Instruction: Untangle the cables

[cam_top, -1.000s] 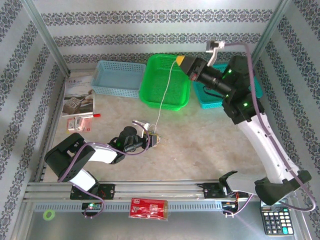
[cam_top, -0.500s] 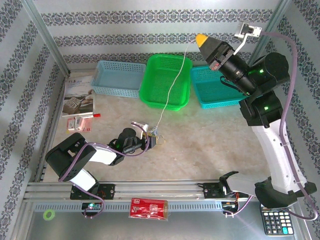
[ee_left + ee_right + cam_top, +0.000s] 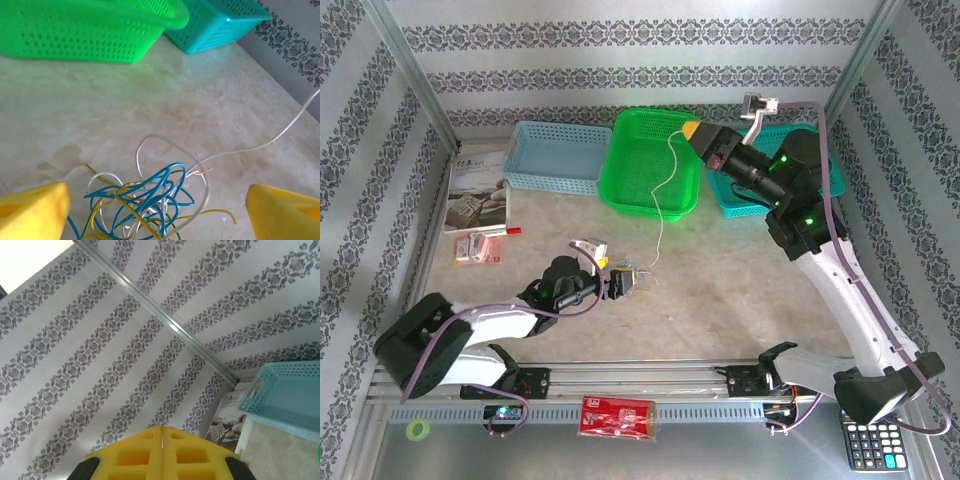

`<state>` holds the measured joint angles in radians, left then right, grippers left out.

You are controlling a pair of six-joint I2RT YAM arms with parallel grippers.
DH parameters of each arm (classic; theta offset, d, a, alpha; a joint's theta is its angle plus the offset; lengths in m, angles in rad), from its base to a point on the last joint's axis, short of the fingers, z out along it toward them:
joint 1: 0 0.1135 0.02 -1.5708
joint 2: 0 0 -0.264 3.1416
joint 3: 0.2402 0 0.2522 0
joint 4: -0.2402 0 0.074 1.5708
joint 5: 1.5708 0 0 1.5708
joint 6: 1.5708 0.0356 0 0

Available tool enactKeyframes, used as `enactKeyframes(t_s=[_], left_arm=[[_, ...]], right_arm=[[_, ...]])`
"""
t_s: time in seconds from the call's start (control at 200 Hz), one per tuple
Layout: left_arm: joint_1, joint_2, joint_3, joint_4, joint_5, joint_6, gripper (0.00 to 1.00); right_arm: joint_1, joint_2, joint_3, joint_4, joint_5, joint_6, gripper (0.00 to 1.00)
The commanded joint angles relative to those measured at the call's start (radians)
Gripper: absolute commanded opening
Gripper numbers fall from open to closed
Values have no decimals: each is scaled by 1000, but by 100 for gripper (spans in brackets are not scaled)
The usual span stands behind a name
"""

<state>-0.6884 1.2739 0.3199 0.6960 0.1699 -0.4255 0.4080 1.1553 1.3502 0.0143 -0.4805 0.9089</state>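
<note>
Yellow pads (image 3: 32, 210) on the left gripper (image 3: 157, 202) are spread wide, low over the tabletop (image 3: 150, 100), nothing pinched. The cables (image 3: 145, 200) sit as a small clump of blue, yellow and white loops right between those pads, at the tips and just beyond them, resting on the surface and touching neither pad as far as I can tell.

The right gripper (image 3: 692, 130) is up high over the green basket (image 3: 655, 165), fingers pressed together. The white cord (image 3: 660, 215) leaves its tip and drops to the clump, so I read it as clamped on that cord's free end. The wrist view shows the two yellow fingers (image 3: 130, 455) closed flush, with the cord itself too thin to make out there.

Why this layout, my read: right arm holds one strand away from the knot so it can slide out, left arm brackets the knot to pin or re-grab it. The cord hangs with a kink, not taut, so little pull on it right now.

From the left fingers, the white strand exits the clump past the right-hand pad and climbs away, toward the teal basket (image 3: 215, 22) side.
</note>
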Motion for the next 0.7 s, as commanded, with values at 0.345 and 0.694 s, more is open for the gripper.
enactKeyframes(t_s=[0.345, 0.694], left_arm=[[-14, -140, 173, -363, 49, 229, 95], [-27, 27, 234, -272, 127, 232, 95]], right_arm=[[115, 15, 62, -44, 13, -120, 0], [156, 72, 157, -92, 31, -148, 0]])
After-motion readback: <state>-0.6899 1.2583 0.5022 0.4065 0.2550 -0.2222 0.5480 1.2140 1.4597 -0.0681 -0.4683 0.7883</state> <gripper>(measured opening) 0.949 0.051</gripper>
